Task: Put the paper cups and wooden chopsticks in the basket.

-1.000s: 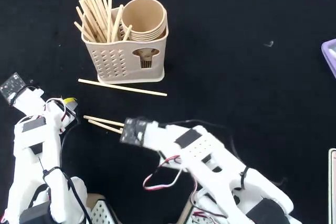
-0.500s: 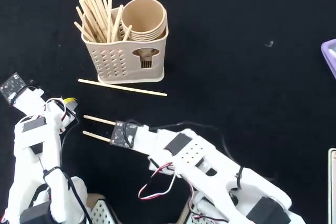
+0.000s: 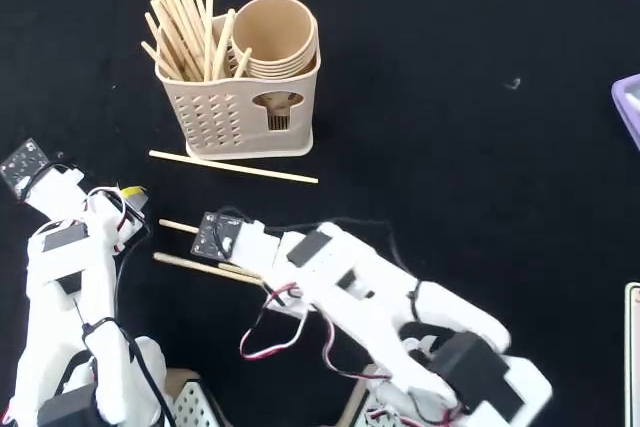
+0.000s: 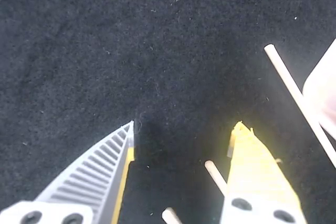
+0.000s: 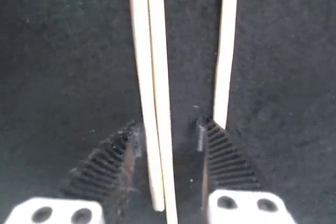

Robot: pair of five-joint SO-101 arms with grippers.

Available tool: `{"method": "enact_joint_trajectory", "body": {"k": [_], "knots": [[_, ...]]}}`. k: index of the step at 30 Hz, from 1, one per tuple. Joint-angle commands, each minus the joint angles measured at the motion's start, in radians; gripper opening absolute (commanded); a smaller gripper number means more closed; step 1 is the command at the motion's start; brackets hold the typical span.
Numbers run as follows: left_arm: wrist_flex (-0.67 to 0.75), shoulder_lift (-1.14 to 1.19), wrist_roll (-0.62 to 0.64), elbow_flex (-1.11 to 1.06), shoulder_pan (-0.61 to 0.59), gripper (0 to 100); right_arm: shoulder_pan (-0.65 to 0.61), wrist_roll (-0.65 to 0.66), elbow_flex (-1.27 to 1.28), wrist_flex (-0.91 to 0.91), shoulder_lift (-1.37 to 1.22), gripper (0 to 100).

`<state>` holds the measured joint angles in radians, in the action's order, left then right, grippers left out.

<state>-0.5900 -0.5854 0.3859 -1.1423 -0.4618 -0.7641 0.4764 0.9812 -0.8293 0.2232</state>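
The beige perforated basket point(image 3: 225, 119) stands at the back left, holding stacked paper cups point(image 3: 272, 32) and several wooden chopsticks point(image 3: 185, 32). One loose chopstick point(image 3: 232, 167) lies just in front of it. More loose chopsticks point(image 3: 200, 267) lie nearer, under my right gripper point(image 3: 208, 247). In the right wrist view that gripper point(image 5: 168, 135) is open, its fingers straddling a pair of chopsticks point(image 5: 152, 103) lying side by side; a third chopstick point(image 5: 226, 51) lies just outside one finger. My left gripper point(image 4: 185, 129) is open over bare cloth, with chopstick ends point(image 4: 212, 169) beside its yellow finger.
A black cloth point(image 3: 480, 177) covers the table, with open room to the right. A purple object point(image 3: 628, 102) sits at the right edge. The left arm point(image 3: 70, 267) stands close to the right arm's wrist.
My right arm has moved left along the loose chopsticks, and the nearer sticks have shifted slightly. The left arm has kept still.
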Motion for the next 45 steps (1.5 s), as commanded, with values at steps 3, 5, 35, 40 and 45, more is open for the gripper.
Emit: {"method": "enact_joint_trajectory", "body": {"k": [3, 5, 35, 40, 45], "knots": [[0.018, -0.015, 0.005, 0.012, 0.001, 29, -0.061, -0.008, -0.024, -0.002, -0.018, 10.6], [0.018, -0.015, 0.005, 0.012, 0.001, 29, -0.064, -0.008, -0.024, -0.002, -0.018, 10.3], [0.018, -0.015, 0.005, 0.012, 0.001, 29, 0.078, -0.193, -0.183, 0.023, 0.934, 1.1], [0.018, -0.015, 0.005, 0.012, 0.001, 29, 0.077, -0.219, -0.185, 0.299, 0.865, 1.1], [0.018, -0.015, 0.005, 0.012, 0.004, 29, 0.077, -0.219, -0.216, 0.586, 0.736, 1.1]]}}
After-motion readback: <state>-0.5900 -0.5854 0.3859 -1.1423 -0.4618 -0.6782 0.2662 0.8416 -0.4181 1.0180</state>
